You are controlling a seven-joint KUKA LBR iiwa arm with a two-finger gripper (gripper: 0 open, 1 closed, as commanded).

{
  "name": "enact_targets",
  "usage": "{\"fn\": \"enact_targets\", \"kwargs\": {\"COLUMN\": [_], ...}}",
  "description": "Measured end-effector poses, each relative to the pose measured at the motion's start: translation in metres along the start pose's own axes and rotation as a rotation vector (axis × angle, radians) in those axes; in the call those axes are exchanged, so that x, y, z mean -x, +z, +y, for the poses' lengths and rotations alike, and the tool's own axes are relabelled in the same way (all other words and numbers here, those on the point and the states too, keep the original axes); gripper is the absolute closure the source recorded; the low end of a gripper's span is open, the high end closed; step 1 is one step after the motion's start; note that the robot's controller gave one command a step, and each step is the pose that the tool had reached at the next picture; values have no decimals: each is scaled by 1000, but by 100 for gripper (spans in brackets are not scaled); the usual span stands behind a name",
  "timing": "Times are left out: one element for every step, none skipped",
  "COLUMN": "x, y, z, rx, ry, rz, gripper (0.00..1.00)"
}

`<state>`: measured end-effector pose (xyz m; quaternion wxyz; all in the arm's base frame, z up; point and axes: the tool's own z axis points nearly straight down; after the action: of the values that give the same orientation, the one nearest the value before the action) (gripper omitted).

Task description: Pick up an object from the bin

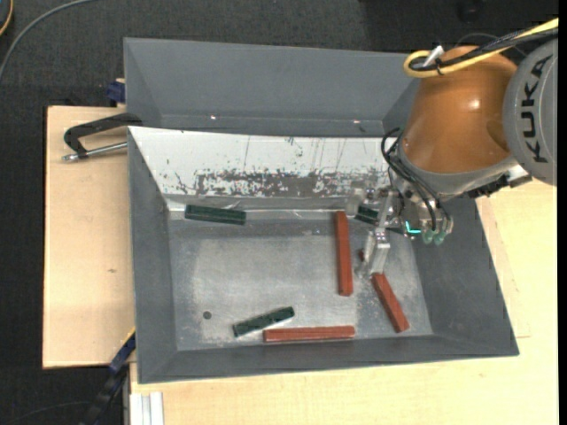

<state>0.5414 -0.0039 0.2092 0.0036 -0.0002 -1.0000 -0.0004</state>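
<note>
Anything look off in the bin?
Nothing spilled or broken. The grey metal bin has a band of dark scuffs and thin scratches across its back wall, which looks like wear rather than damage.

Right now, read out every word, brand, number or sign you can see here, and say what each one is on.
"KUKA": in dark letters running down the robot arm's grey link, beside its orange cover.
Nothing else: the red bars, the dark green bars and the bin carry no lettering that I can read.
</note>
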Motion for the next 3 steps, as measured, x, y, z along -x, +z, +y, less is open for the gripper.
{"fn": "enact_targets", "kwargs": {"x": [16,21,22], "y": [98,139,138], "z": [-25,-3,-3], "rx": [-1,-3,-3], "ry": [-551,-1198,-1195], "rz": [-3,-5,-7], "gripper": [0,0,100]}}
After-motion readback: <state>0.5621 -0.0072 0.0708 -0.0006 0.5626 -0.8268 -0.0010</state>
